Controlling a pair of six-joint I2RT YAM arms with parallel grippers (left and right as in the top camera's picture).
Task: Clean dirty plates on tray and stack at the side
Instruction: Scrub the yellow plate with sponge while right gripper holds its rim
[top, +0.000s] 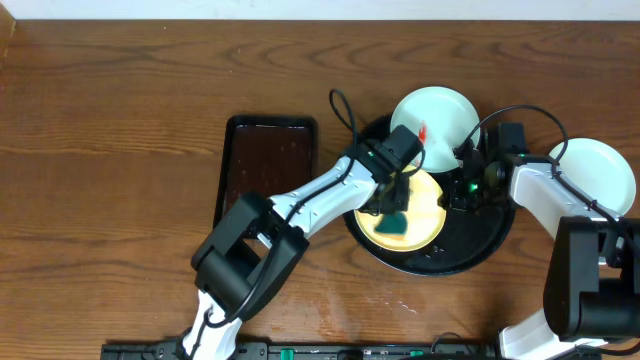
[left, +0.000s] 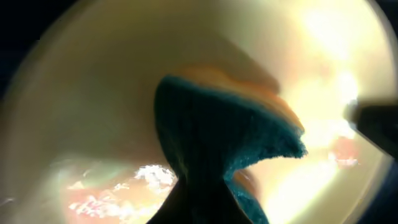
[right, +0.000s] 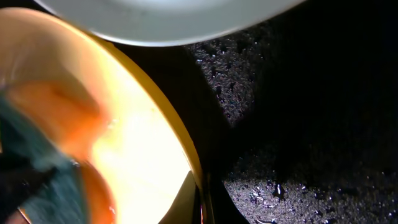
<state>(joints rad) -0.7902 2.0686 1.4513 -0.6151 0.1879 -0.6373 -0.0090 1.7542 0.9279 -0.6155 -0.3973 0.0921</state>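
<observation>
The pale yellow plate (top: 425, 200) lies on the round black tray (top: 490, 235). My left gripper (top: 393, 205) is shut on a teal sponge (top: 393, 224) and presses it on that plate. The left wrist view shows the sponge (left: 217, 137) on the yellow plate (left: 93, 93). My right gripper (top: 453, 192) is shut on the yellow plate's right rim (right: 202, 199), with one finger inside and one outside. A bluish-white plate with a red smear (top: 440, 115) rests at the tray's far edge and also shows in the right wrist view (right: 168, 18). A second white plate (top: 595, 175) lies on the wood table at the right.
A dark-brown rectangular tray (top: 268, 165) lies left of the black tray, under my left arm. Water drops wet the black tray's floor (right: 311, 180). The brown wood tabletop (top: 120, 150) stretches to the left.
</observation>
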